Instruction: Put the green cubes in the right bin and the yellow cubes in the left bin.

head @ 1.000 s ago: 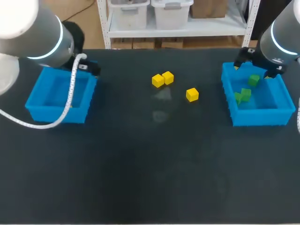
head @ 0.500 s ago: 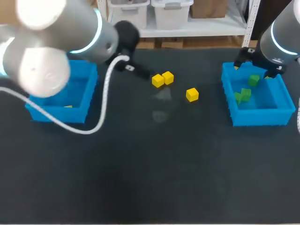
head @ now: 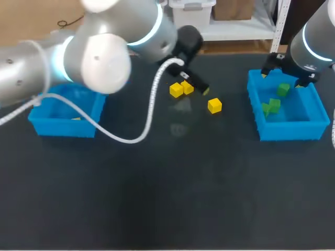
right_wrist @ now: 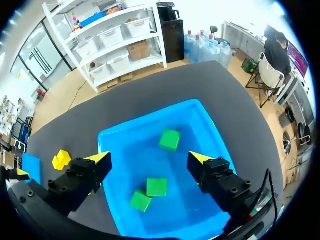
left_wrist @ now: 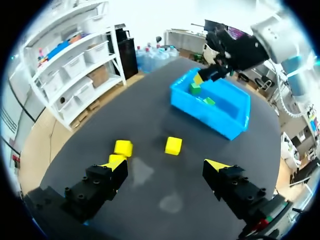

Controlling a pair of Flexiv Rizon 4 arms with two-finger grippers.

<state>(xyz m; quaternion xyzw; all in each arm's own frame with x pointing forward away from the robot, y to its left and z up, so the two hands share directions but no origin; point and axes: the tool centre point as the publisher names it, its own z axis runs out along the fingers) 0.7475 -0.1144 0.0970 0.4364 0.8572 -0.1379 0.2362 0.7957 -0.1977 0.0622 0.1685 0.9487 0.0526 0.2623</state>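
Note:
Three yellow cubes lie mid-table: a touching pair (head: 181, 88) (left_wrist: 123, 147) and a single one (head: 214, 105) (left_wrist: 173, 145). My left gripper (head: 194, 83) (left_wrist: 165, 167) hangs open just above the pair, nothing between its fingers; the single cube lies ahead of it. The right bin (head: 288, 130) (right_wrist: 150, 117) holds three green cubes (head: 283, 89) (head: 271, 106) (right_wrist: 170, 139) (right_wrist: 156, 187) (right_wrist: 140, 200). My right gripper (head: 282, 78) (right_wrist: 150, 159) stands open and empty over that bin's far end. The left bin (head: 63, 128) shows a bit of yellow (head: 76, 118) on its floor.
The left arm and its white cable (head: 152, 104) stretch from the left bin's side over the table's far left to the middle. The near half of the dark table (head: 167, 198) carries nothing.
My left arm has swung from above the left bin rightward to the yellow cubes, its gripper open throughout. The right arm and all cubes on the table have stayed put.

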